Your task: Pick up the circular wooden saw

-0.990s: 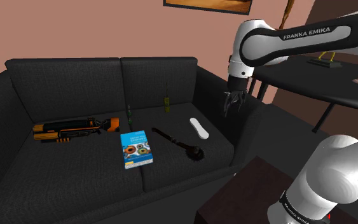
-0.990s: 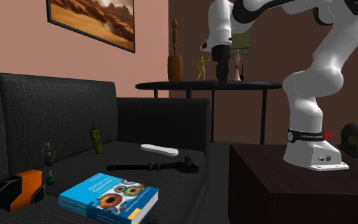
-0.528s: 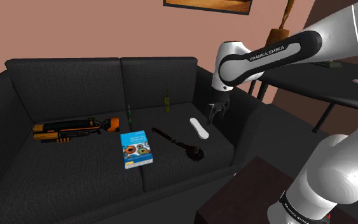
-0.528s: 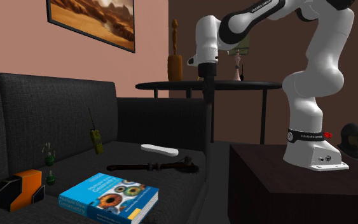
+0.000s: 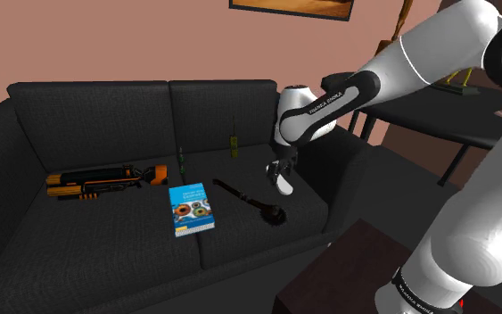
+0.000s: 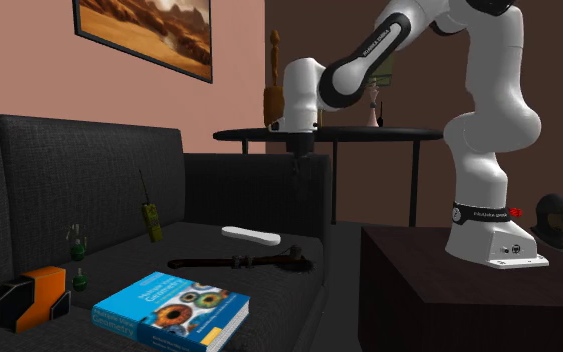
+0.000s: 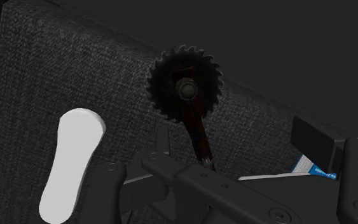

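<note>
The circular saw [image 5: 251, 204] is a dark, long-handled tool with a toothed disc [image 5: 276, 216] at one end. It lies flat on the right seat cushion of the dark couch [image 5: 106, 116], near the front edge. It also shows in the second exterior view [image 6: 241, 263]. Its toothed disc [image 7: 184, 86] lies ahead of the hand in the wrist view. My gripper [image 5: 282, 170] hangs open above the cushion, over a white oblong object and just behind the saw. Nothing is between the fingers [image 7: 311, 141]. The gripper [image 6: 299, 163] is well above the seat.
A white oblong object [image 5: 279, 181] lies beside the saw. A blue book [image 5: 191, 209] lies at the seam of the cushions. An orange and black tool [image 5: 106, 179] lies further left, a small handset [image 5: 234, 143] is at the back of the right cushion, and green bottles [image 5: 181, 165] are behind the book. A dark round table [image 6: 329, 133] stands behind the couch arm.
The arm has swung down and to the shoulder view's left, from beside the couch arm to over the right seat cushion. Nothing on the couch has moved.
</note>
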